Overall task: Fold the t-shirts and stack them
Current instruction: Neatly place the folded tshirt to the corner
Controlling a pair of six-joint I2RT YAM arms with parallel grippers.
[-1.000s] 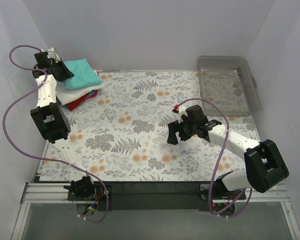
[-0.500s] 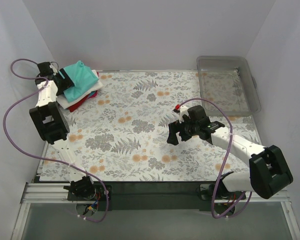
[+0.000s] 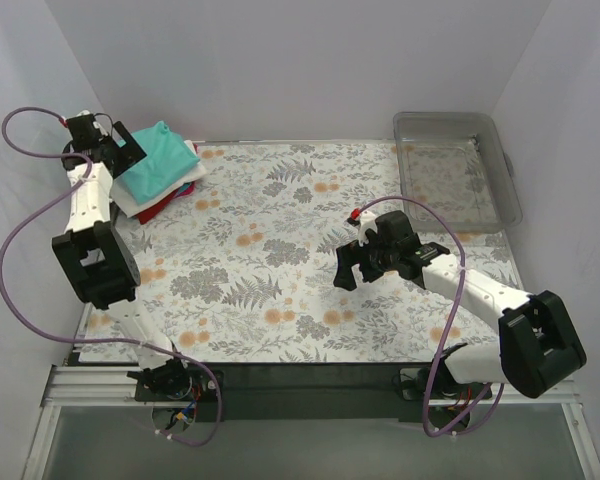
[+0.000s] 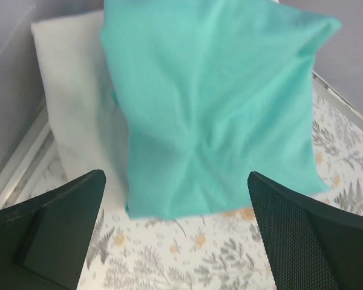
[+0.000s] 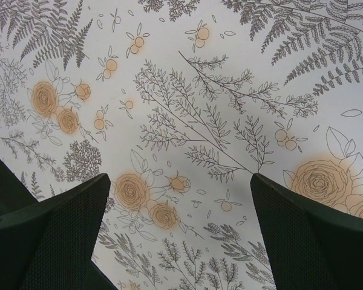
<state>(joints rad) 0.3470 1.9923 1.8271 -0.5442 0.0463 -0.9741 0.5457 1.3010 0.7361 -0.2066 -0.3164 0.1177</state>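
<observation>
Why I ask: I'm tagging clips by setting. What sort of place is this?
Likely a lab robot cell: plain white walls enclose a floral-covered table, with a metal rail along its near edge and stacked t-shirts.

Right gripper [image 5: 180, 181]: hovering, dark fingers [image 5: 54, 241] standing wide apart.
Floral cloth [image 5: 230, 90]: lying flat, showing between them.
</observation>
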